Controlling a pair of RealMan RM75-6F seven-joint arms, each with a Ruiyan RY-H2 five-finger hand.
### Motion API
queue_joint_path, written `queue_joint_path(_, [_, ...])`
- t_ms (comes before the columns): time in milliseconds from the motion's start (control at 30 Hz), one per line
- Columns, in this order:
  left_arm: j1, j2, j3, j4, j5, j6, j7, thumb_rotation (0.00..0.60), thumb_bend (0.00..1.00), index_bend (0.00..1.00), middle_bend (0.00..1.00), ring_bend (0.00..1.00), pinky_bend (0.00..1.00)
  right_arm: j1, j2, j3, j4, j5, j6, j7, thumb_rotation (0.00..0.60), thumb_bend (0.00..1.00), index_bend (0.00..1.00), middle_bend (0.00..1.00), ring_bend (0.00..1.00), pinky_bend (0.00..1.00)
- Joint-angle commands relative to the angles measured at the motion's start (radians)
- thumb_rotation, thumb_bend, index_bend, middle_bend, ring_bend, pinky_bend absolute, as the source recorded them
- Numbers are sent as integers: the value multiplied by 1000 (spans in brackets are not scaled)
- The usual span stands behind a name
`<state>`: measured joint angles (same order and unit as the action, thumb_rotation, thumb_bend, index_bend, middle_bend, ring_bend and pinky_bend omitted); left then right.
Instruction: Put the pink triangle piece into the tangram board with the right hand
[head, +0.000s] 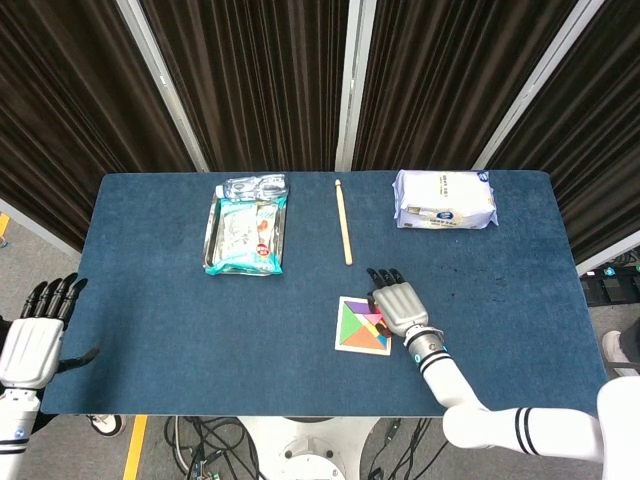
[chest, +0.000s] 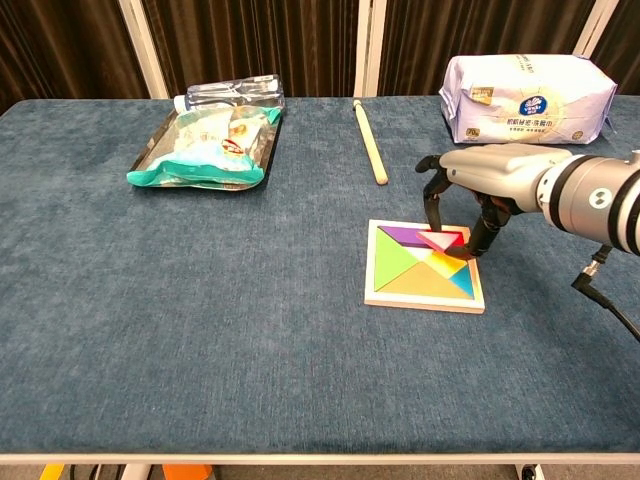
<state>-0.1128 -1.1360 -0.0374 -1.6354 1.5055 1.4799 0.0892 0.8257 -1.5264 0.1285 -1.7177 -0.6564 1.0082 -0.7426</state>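
1 right robot hand (chest: 470, 195), pinching the pink triangle piece (chest: 441, 240) over the tangram board (chest: 424, 266), could seat it askew.

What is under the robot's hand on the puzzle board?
The right hand holds the pink triangle piece just over the tangram board, above its colored pieces. In the head view the hand covers the board's corner.

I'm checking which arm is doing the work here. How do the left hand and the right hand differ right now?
The right hand is over the tangram board and pinches the pink triangle piece; the left hand holds nothing. The right hand reaches over the table; the left hand hangs off its left edge with fingers straight. Both are silver with black fingers.
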Motion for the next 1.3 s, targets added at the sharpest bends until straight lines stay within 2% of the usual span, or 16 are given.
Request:
queue_joint_path(33, [1,-2,0,6,0,1,-7,600,0,32,0,0,0,14,-22,9,-16,44,40,-26,600,226,568,0,0,0])
queue_joint_path(233, [2,0,-3,22,0,4,-30,600,0,33,0,0,0,32,-54,25,-48,122,130,-77,600,225,568,0,0,0])
queue_joint_path(567, [3,-3,-3,38,1,5,-50,600,0,33,0,0,0,64,-90,34,-56,195,184,-136,600,226,568,0,0,0])
queue_joint_path(1300, [11,-6,-2,51,2,12,-67,600,0,43,0,0,0,93,-154,43,-32,252,257,-199,600,230,568,0,0,0])
